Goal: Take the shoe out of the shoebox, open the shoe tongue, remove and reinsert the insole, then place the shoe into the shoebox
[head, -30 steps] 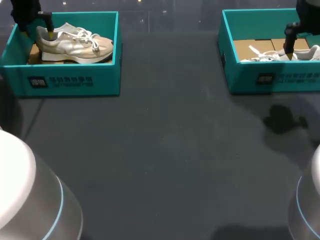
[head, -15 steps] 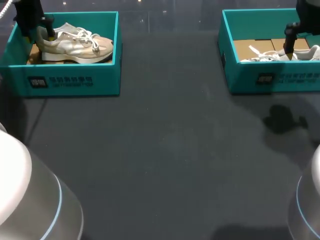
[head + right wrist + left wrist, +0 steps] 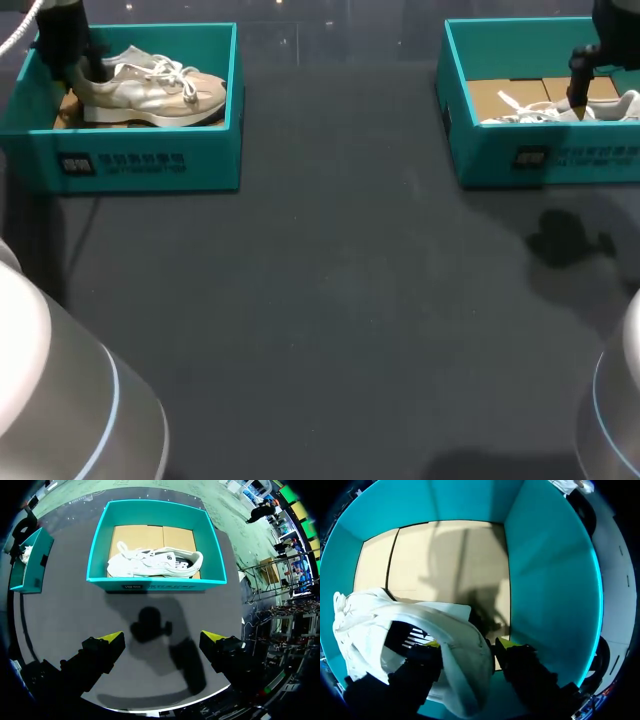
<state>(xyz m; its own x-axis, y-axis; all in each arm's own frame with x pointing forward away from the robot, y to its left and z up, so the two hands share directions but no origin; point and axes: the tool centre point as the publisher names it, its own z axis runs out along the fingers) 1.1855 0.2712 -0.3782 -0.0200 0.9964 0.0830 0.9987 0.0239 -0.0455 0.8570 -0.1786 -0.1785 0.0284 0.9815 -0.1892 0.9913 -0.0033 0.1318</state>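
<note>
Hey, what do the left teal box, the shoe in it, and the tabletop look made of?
The left shoebox: likely cardboard, matte teal walls, bare brown floor inside. The shoe: seemingly soft fabric or suede upper, white cord laces, pale rubbery sole. The table: dark matte sheet, material unclear.

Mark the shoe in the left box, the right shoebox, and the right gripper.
beige shoe [image 3: 150,92]: head view, side of its upper.
right shoebox [image 3: 110,583]: right wrist view, near wall.
right gripper [image 3: 162,637]: right wrist view, midway between its yellow tips.
</note>
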